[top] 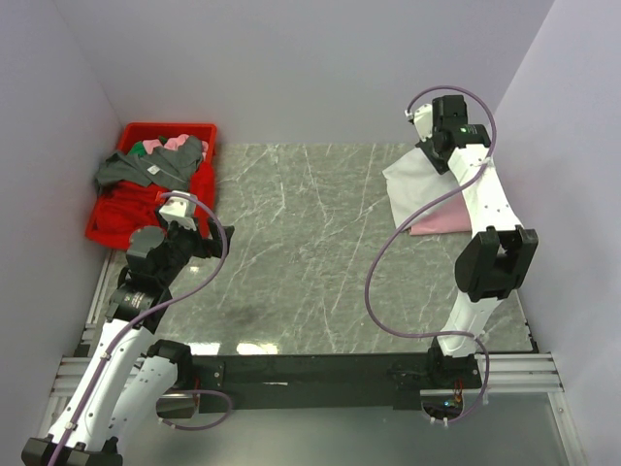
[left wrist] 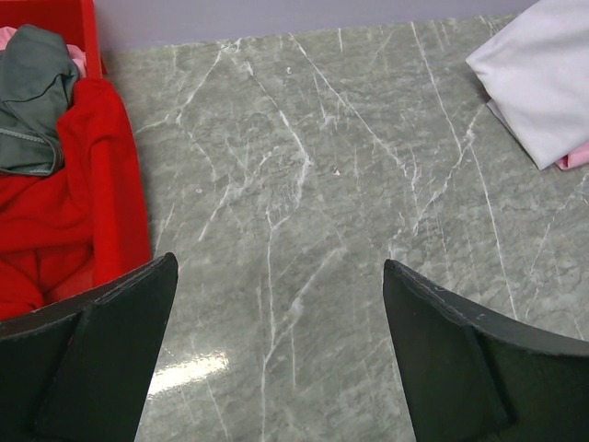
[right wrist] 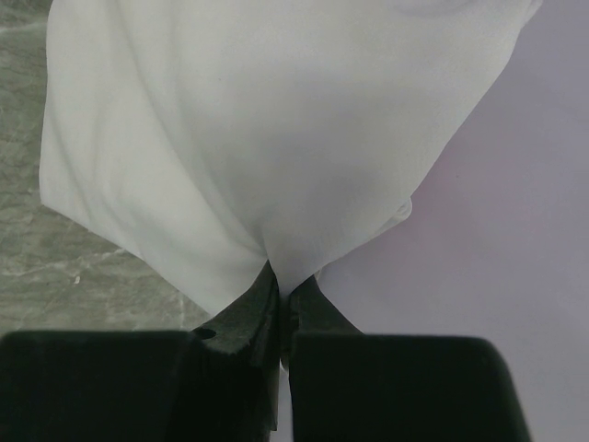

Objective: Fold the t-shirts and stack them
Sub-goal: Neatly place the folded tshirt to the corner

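My right gripper [top: 430, 155] is lifted at the far right of the table, shut on a pinch of the white t-shirt [top: 415, 189]. In the right wrist view the white t-shirt [right wrist: 258, 138] hangs in folds from the closed right gripper [right wrist: 281, 287]. A pale pink t-shirt [top: 439, 225] lies flat under it, with only its edge showing. My left gripper [top: 199, 236] hovers beside the red bin, open and with nothing in it. In the left wrist view the open left gripper [left wrist: 281, 285] is over bare marble, and the white t-shirt [left wrist: 543, 83] and a pink t-shirt corner [left wrist: 575, 157] lie far off.
A red bin [top: 116, 209] at the far left holds a grey garment [top: 146, 170], red cloth and bits of pink and green. Pale walls close in the table on the left, back and right. The marble tabletop [top: 310, 252] spans the middle.
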